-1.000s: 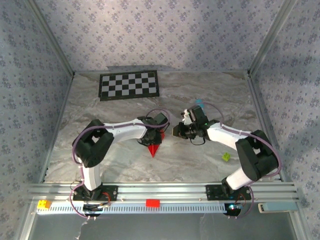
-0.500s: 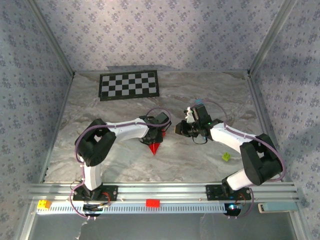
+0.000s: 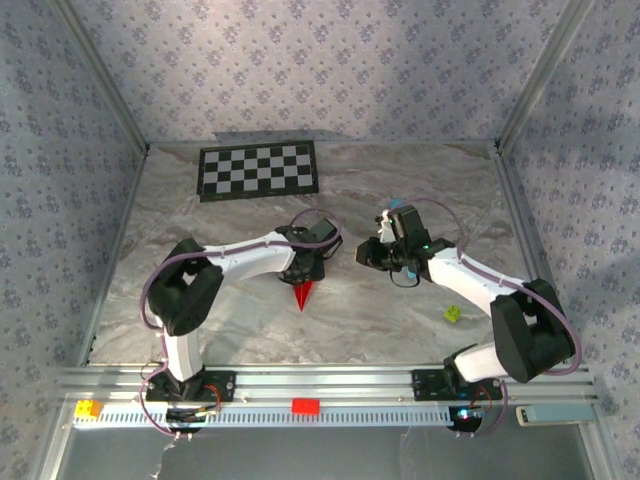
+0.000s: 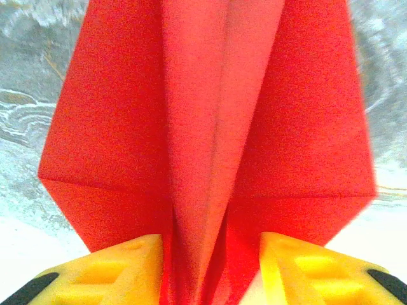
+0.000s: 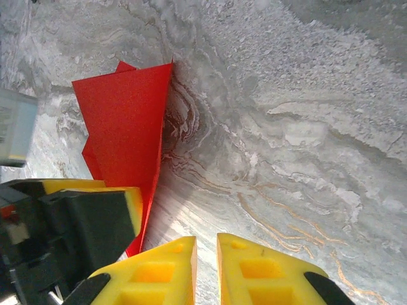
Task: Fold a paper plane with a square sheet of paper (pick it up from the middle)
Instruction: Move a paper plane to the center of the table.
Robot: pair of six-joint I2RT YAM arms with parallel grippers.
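The paper plane [image 4: 210, 127] was judged folded, the left gripper [image 4: 210, 238] parted astride its keel, the right gripper [image 5: 205, 241] nearly closed, empty; a clean withdrawal was called for.

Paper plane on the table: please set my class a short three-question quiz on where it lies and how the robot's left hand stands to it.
1. True or false: the paper plane lies on the checkerboard.
2. What stands between the fingers of the left hand? A: the plane's raised centre fold. B: nothing at all. C: a pencil.
3. Fill in the gap: seen from above, the plane's pointed nose aims at the ___ edge of the table, where the arms are bolted.

Key: 1 false; 2 A; 3 near.
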